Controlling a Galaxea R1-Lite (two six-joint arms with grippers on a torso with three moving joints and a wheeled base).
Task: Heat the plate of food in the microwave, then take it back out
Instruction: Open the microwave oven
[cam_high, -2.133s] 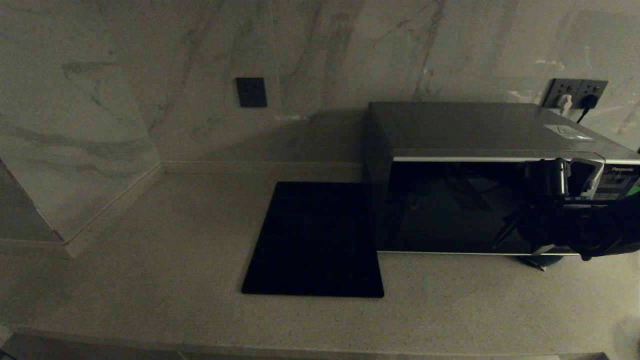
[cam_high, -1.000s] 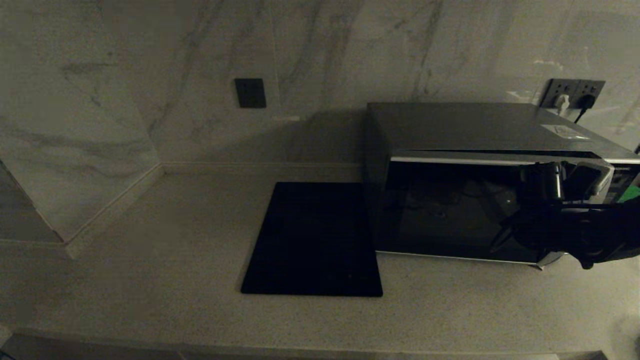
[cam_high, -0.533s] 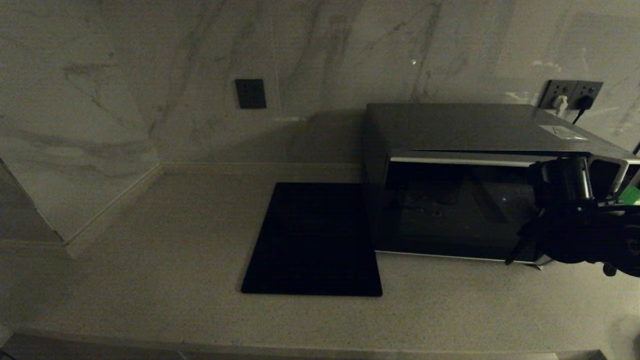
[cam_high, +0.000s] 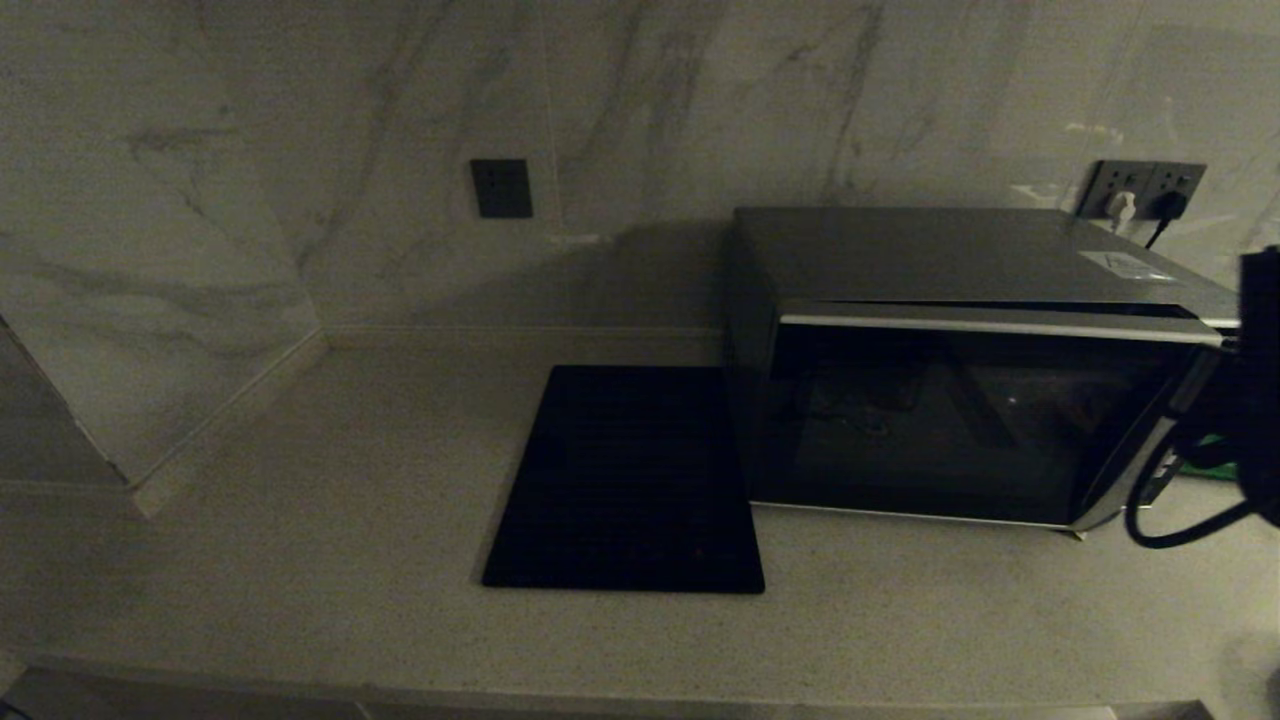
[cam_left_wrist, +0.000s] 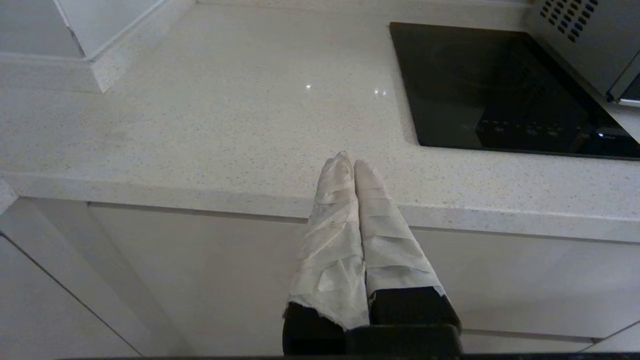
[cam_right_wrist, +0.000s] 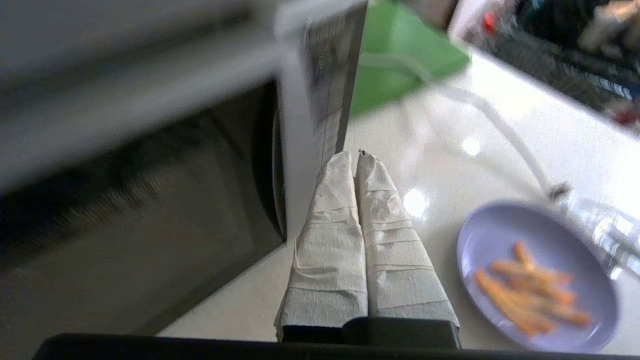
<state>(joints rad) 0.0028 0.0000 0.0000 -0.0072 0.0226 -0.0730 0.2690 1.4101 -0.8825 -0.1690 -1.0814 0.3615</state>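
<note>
Head view is cutting off the right arm at the 3 o'clock edge: only a dark bulk and a looping cable are showing, gripper not visible there. The large dark grey boxy microwave with black glass door is sitting at 3 o'clock on the pale speckled stone counter, door standing slightly ajar; interior too dark to read. A flat black rectangular slab is lying just beside it toward 9 o'clock.

Only the right wrist view is showing the small round lavender plate carrying orange fry-like sticks, resting on the counter near the microwave's panel side, blurred. The right gripper, tape-wrapped fingers pressed together and holding nothing, is hanging by the door's edge. A green board is lying beyond.

The left gripper is hovering at the counter's front edge, fingers together, empty.
</note>
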